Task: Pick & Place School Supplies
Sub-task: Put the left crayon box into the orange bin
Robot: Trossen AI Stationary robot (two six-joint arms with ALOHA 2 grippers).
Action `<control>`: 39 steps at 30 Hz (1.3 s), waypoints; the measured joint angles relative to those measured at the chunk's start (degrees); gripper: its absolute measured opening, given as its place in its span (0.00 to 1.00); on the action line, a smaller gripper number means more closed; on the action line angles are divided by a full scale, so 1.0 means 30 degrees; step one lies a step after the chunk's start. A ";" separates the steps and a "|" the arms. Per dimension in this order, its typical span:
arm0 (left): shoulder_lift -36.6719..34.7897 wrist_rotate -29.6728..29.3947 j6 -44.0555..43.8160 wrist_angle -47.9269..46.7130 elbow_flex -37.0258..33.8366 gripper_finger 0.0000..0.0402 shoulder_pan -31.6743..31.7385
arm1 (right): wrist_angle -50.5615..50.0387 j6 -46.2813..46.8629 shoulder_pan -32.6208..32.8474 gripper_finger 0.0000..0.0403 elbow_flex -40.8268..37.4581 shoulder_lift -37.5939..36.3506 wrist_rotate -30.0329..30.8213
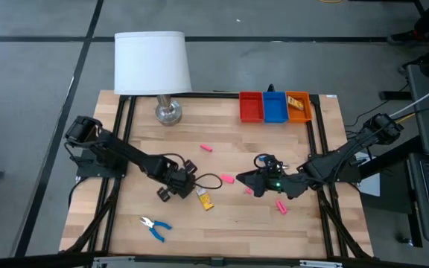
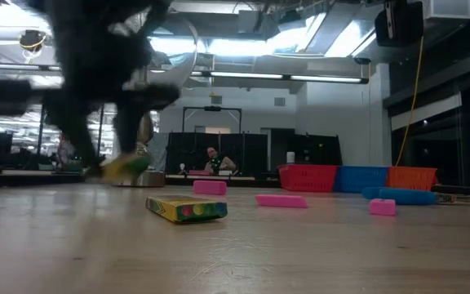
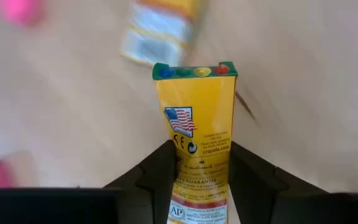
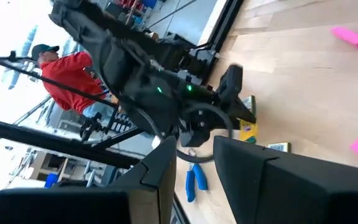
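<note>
My left gripper [image 3: 201, 163] is shut on a yellow crayon box [image 3: 196, 118], left of the table's middle [image 1: 194, 190]. A second yellow box [image 1: 208, 202] lies flat just on the near side of it [image 2: 186, 209]. My right gripper [image 1: 250, 182] hovers open near the middle, right of the boxes, holding nothing [image 4: 194, 163]. Several pink erasers lie flat around it [image 1: 227, 179] [image 1: 281, 206] [image 1: 207, 148]. Blue-handled pliers [image 1: 155, 225] lie near the near-left corner. A second blue tool [image 2: 398, 194] lies farther right. My left gripper pinches the crayon box between its two fingers [image 3: 160, 167], one on each long side near the box's back end [image 3: 199, 177]. The fingers come slanting down from the table's left. The box sticks out forward along them, its crayon-tip end [image 3: 194, 70] free.
Red [image 1: 251, 106], blue [image 1: 275, 106] and orange [image 1: 298, 106] trays stand side by side at the far right edge. A white-shaded lamp [image 1: 153, 63] stands at the far left. A person in red [image 4: 73, 78] shows beyond the table. Bare wood lies along the near edge.
</note>
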 joint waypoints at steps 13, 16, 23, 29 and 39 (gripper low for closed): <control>-0.1775 -0.0054 -0.6574 0.4147 0.4680 0.31 0.3393 | 0.1659 -0.0105 -0.1807 0.28 0.0000 -0.0002 -0.2172; -0.1682 -0.0220 -0.5993 0.4170 0.4985 0.31 0.3394 | 0.1368 0.0514 -0.2499 0.30 0.0000 -0.0007 -0.2712; -0.1586 -0.0947 -0.5688 0.3940 0.4986 0.31 0.3167 | 0.0346 0.1983 -0.3971 0.45 0.0000 0.0000 -0.4679; -0.1586 -0.1027 -0.5375 0.3966 0.4986 0.31 0.3176 | -0.0593 0.2361 -0.4890 0.54 0.0000 0.0000 -0.6242; -0.1586 -0.0945 -0.5280 0.4188 0.4986 0.31 0.3174 | -0.0941 0.2186 -0.6541 0.56 0.0000 0.0451 -0.8236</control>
